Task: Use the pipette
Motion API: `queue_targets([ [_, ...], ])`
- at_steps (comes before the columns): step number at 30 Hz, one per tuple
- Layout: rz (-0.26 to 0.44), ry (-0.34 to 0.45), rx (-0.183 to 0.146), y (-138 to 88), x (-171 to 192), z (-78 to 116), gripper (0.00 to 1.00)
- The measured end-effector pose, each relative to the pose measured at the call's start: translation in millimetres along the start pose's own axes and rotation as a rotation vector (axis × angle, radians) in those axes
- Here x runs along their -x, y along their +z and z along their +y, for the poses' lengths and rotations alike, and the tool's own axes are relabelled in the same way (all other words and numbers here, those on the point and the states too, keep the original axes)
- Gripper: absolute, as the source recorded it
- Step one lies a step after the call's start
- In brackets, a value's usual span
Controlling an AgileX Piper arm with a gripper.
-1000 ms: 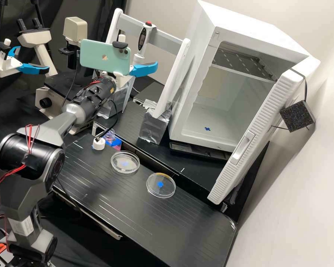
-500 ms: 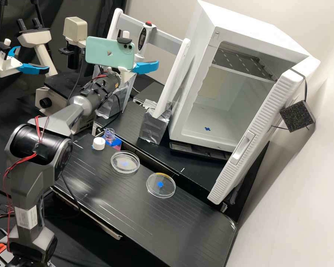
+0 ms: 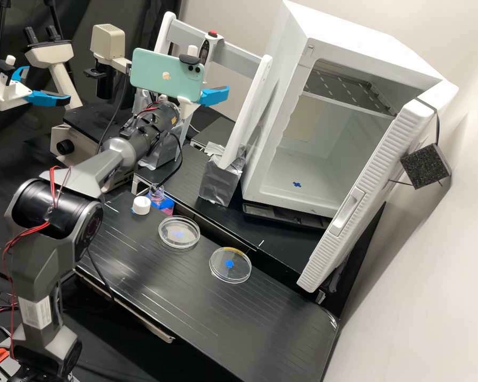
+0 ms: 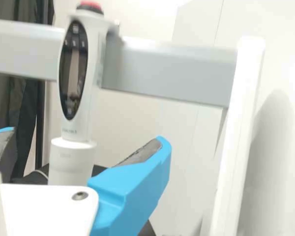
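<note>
Your gripper (image 4: 83,142) is spread, pinching nothing. The pipette (image 4: 77,93) stands near-upright at the rail (image 4: 172,73), ahead of the gripper. Centre its body between the fingers, advance level, then close squarely; an off-centre approach could knock it.

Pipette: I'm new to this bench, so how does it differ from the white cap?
The pipette is long; the cap is short. The pipette is held at the grey rail; the cap sits on the bench. The pipette has a red button and dark display; the cap is plain. Both look white.
</note>
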Motion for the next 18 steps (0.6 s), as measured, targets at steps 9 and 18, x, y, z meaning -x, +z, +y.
queue_targets([
  [9, 0.012, -0.008, -0.006, -5.1, 1.0, -3.0, 0.00],
  [18, 0.005, -0.017, -0.007, -2.9, -1.2, -6.3, 0.00],
])
